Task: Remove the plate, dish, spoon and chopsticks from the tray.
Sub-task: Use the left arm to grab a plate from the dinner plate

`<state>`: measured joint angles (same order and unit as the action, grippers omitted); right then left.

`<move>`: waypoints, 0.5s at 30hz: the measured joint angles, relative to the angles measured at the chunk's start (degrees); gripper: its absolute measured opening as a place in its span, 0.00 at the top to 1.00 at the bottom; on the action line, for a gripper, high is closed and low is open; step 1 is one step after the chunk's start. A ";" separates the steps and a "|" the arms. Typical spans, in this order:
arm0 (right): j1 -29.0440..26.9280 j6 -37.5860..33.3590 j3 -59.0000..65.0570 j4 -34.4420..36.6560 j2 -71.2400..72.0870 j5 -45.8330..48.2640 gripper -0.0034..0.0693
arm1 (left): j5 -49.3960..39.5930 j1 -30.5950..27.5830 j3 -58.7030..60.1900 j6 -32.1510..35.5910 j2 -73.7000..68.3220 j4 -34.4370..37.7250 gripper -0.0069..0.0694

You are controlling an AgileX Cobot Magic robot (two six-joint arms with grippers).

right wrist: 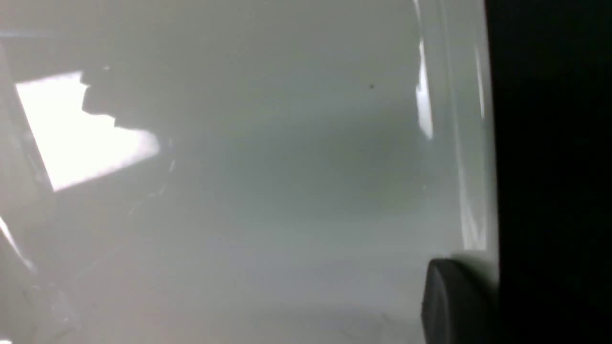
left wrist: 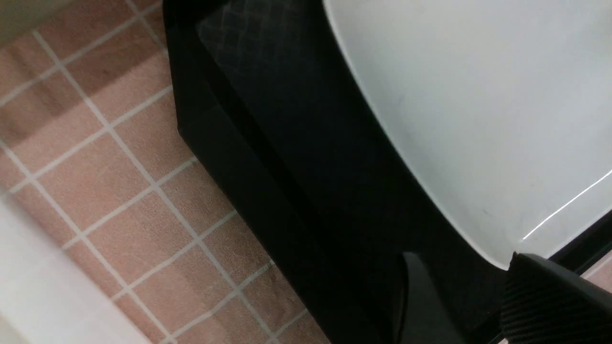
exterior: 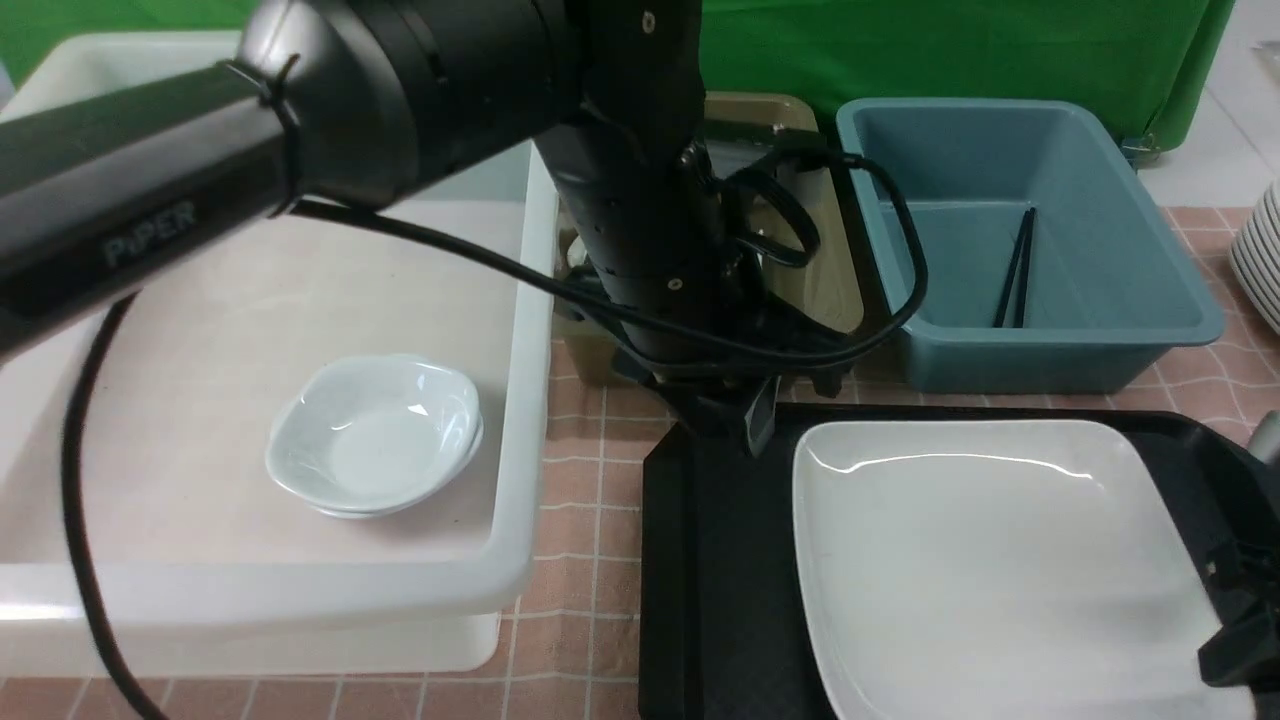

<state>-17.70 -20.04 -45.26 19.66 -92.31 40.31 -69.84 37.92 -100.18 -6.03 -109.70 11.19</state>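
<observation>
The large white square plate (exterior: 1000, 560) lies on the black tray (exterior: 720, 560). At the plate's right edge, low at the picture's right border, my right gripper (exterior: 1235, 640) is shut on the rim. In the right wrist view one finger (right wrist: 454, 301) presses on the inner side of the plate (right wrist: 263, 191); the other finger is hidden. My left gripper (exterior: 755, 415) hangs open over the tray's far left corner, its fingers (left wrist: 550, 301) by a corner of the plate (left wrist: 478, 119). The black chopsticks (exterior: 1017, 270) lie in the blue bin (exterior: 1190, 290). Small white dishes (exterior: 375, 435) sit stacked in the white bin (exterior: 520, 420). The spoon is out of view.
An olive bin (exterior: 745, 105) stands behind my left arm, between the white and blue bins. A stack of white plates (exterior: 1262, 260) shows at the far right edge. Pink checked cloth (exterior: 590, 480) covers the table between the white bin and the tray.
</observation>
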 joint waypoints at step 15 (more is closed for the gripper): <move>-0.89 0.35 0.00 -0.75 0.28 0.83 0.78 | 12.49 2.81 0.00 -0.44 -15.15 8.69 0.30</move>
<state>-18.59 -19.70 -45.26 18.91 -92.03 41.13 -57.35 40.72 -100.18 -6.48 -124.85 19.88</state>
